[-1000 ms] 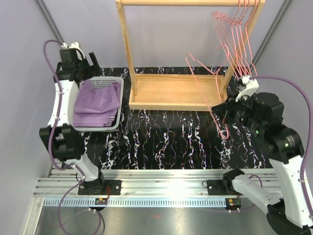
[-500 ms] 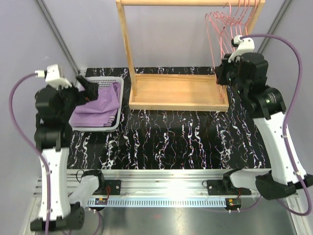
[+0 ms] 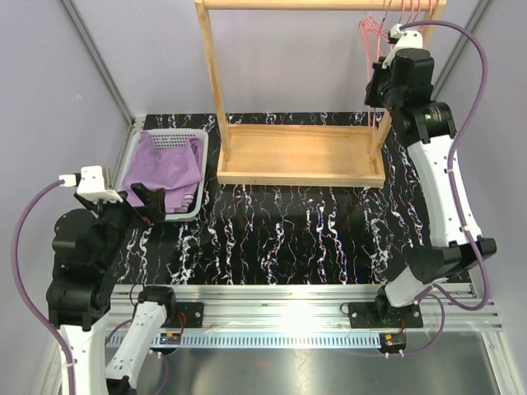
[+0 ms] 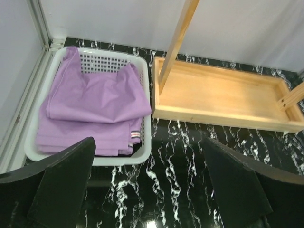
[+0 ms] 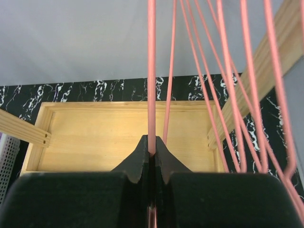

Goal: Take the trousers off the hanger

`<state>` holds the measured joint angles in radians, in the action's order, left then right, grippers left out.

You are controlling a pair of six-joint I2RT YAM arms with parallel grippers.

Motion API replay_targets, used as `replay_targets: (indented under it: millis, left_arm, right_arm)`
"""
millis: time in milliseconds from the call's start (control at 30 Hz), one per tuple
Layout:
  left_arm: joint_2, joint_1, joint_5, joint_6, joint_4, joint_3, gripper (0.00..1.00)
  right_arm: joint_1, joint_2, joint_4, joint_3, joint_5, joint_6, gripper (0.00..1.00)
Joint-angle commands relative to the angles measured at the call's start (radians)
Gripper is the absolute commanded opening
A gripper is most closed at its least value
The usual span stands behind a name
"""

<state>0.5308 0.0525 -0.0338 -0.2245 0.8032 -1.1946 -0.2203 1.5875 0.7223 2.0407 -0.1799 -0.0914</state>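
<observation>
Folded lilac trousers lie in the white basket, also seen from above as lilac trousers. A sliver of dark cloth shows beneath them at the basket's front corner. My left gripper hangs open above the black table, just in front of the basket, with nothing between its fingers. High at the rack's right end, my right gripper is shut on the wire of a pink hanger. The hanger carries no cloth. From above, the right gripper sits below the hanger bunch.
The wooden rack stands at the back middle, its tray base on the table and its rail across the top. Several more bare pink hangers hang right of the held one. The basket sits at the back left by the wall.
My right arm has moved the bare hanger back and slightly up to the rail's right end. My left arm has pulled back from over the basket toward the near left, still open.
</observation>
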Motion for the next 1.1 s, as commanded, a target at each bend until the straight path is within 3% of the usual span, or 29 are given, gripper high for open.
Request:
replay_targets:
  millis: [0,267,333,367,467,800,1067]
  left_arm:
    - [0.001,0.046,0.098,0.051,0.06,-0.016,0.99]
    - [-0.009,0.066,0.109,0.066,0.085,-0.025,0.99]
    - [-0.009,0.072,0.117,0.079,0.09,-0.004,0.99]
    - [-0.008,0.073,0.114,0.085,0.091,0.004,0.99]
    - [-0.008,0.083,0.117,0.091,0.106,0.003,0.99]
    - [-0.012,0.121,0.236,0.109,0.159,-0.053,0.99]
    - [-0.092,0.199,0.342,0.169,0.198,-0.042,0.99]
  right_arm:
    - [0.019,0.037,-0.026,0.061,0.054,-0.014,0.0]
    - [0.022,0.019,-0.006,-0.014,0.109,-0.062,0.01]
    - [0.022,-0.006,-0.001,-0.025,0.111,-0.065,0.13]
    - [0.022,-0.017,0.008,-0.028,0.112,-0.07,0.37]
    - [0.022,-0.076,0.022,-0.04,0.115,-0.08,0.59]
    - [0.022,-0.369,0.186,-0.089,0.212,-0.088,0.99]
    - [0.021,-0.641,0.44,-0.197,0.03,-0.067,0.99]
